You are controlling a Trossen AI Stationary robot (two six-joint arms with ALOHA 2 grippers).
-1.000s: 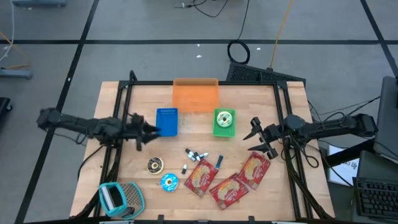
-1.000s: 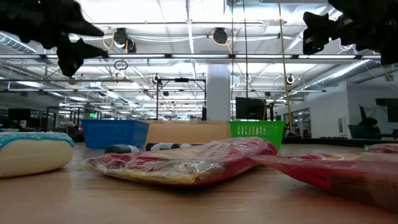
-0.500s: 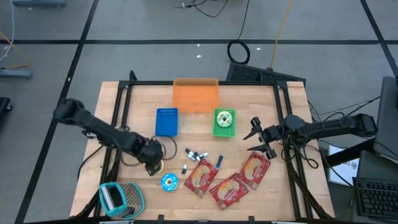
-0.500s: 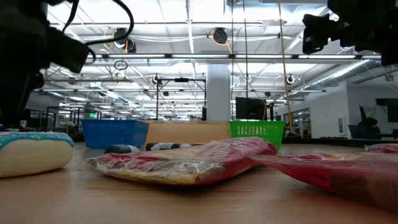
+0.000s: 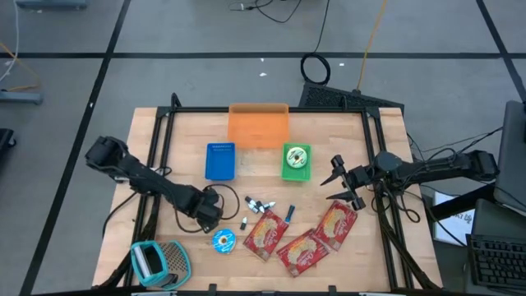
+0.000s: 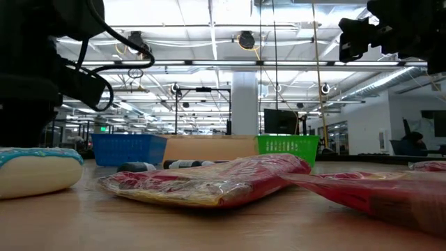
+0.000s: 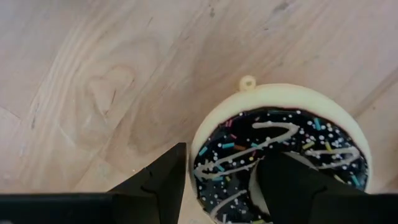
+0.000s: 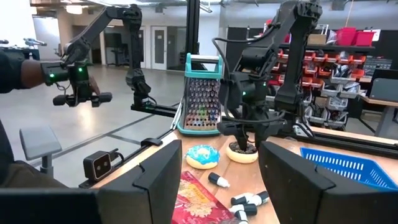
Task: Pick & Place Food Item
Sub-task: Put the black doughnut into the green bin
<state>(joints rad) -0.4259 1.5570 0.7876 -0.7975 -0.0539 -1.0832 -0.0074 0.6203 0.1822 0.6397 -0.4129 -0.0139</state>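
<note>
The left pincer (image 5: 209, 220) hides the chocolate donut (image 7: 280, 158) from above; its lower edge is cut off.

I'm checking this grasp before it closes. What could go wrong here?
The left gripper has one of its fingers over the chocolate donut's hole and the other outside the rim, so closing may squash the soft ring. The blue donut lies close beside it and could get nudged.

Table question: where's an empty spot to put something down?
Bare wood lies left of the blue basket and right of the green basket, under the right gripper. It's crowded in front: donuts, red packets, grater, with the left gripper over one donut.
</note>
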